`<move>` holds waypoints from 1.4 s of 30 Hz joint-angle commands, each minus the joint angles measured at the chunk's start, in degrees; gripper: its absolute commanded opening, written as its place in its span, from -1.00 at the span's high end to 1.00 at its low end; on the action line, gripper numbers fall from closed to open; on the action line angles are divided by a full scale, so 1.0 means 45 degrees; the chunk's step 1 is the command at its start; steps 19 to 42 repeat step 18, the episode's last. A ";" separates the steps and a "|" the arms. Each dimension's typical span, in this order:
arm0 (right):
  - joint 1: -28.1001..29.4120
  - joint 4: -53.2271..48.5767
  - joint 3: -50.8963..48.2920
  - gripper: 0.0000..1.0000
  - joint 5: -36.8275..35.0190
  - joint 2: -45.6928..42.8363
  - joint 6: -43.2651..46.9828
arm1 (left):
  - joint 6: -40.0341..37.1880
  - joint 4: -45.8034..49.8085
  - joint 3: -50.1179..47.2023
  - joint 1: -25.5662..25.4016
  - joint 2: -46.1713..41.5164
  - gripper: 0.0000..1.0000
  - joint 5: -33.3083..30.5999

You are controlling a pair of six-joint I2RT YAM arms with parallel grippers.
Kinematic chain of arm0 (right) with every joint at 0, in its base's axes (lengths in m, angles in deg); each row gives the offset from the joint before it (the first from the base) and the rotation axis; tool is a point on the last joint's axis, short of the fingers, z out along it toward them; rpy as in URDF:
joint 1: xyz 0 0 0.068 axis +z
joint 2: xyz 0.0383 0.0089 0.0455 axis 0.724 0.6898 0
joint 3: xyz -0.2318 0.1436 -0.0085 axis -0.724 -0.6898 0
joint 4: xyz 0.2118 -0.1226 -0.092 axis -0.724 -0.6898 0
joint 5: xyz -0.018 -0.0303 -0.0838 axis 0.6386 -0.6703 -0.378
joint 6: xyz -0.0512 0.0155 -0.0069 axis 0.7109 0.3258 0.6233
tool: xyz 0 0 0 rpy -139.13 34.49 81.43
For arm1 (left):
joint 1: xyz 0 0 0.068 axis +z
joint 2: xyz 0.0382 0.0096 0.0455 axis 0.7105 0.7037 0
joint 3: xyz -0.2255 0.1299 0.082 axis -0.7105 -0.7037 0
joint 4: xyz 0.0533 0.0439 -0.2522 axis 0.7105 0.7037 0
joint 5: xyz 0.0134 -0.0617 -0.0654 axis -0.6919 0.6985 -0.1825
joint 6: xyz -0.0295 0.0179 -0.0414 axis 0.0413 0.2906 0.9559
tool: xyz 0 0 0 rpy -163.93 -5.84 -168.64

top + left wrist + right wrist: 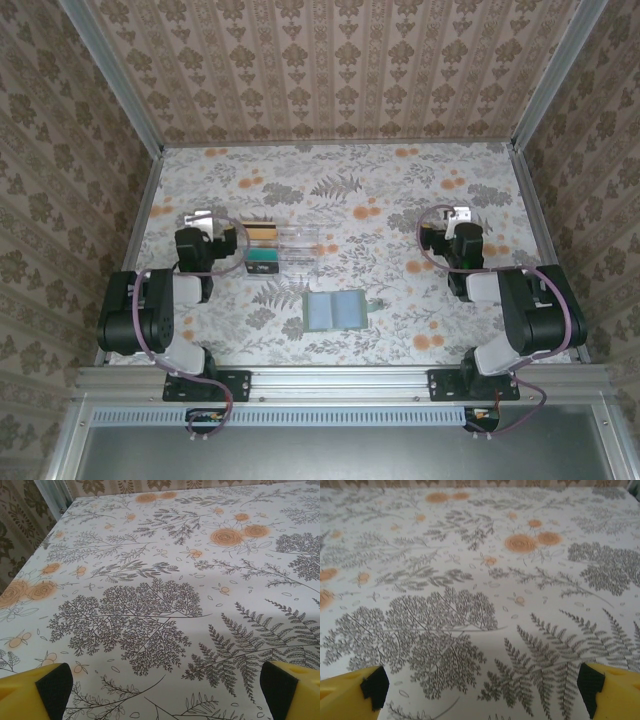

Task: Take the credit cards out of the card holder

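The left gripper (167, 687) and right gripper (482, 689) are hovering with jaws spread wide, the card holder (335, 311) lying unfolded at five o'clock from the clear tray (300, 240).

The lower picture edge cuts both claws off behind their yellow tips: the left claw (165, 695) and the right claw (482, 692). Seen from above, the card holder (337, 311), between the claws, is too small to tell what its pockets hold. A cable (240, 246) crosses the clear tray (292, 245) beside the left claw.
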 commanded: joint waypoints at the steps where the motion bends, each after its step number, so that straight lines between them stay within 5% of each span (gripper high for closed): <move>1: -0.0123 0.0767 0.0152 -1.00 0.0648 0.0005 -0.0102 | -0.0312 -0.0145 0.0292 -0.0080 -0.0044 -1.00 0.0212; 42: -0.0104 0.0744 0.0132 -1.00 0.0632 -0.0035 -0.0102 | -0.0502 -0.0170 0.0277 -0.0159 -0.0026 -1.00 0.0458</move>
